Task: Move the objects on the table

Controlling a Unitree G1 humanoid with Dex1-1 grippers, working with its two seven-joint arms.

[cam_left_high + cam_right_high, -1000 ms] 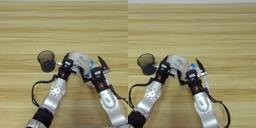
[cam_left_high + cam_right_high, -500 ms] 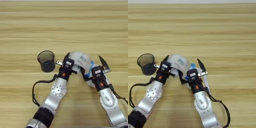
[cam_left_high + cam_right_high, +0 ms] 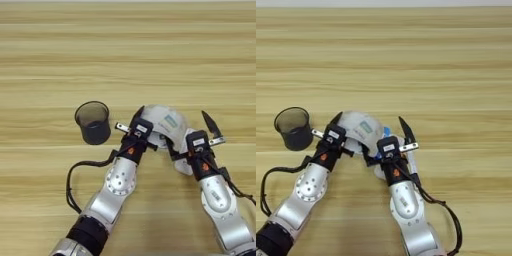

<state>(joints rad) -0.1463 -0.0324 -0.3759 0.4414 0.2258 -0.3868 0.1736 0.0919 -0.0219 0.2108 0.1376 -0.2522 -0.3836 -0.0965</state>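
A wide clear tape roll (image 3: 167, 124) with a printed core is held up off the table (image 3: 125, 55), tilted between my two grippers. My left gripper (image 3: 148, 128) grips its left wall; one black finger (image 3: 138, 112) rests on the outside, and the other is mostly hidden under the roll. My right gripper (image 3: 193, 137) stands open at the roll's right side, one finger (image 3: 210, 124) pointing up and away and the other tucked under the roll's lower edge. A blue stick (image 3: 387, 131) peeks out between roll and right gripper. A white flat device (image 3: 183, 166) lies partly under the right wrist.
A black mesh cup (image 3: 93, 122) stands upright just left of the left gripper, close to its wrist. A black cable (image 3: 75, 172) loops beside the left forearm. Bare wood stretches across the far half of the table.
My right gripper has edged slightly to the right. So have the roll and the left gripper; the cup stays where it was.
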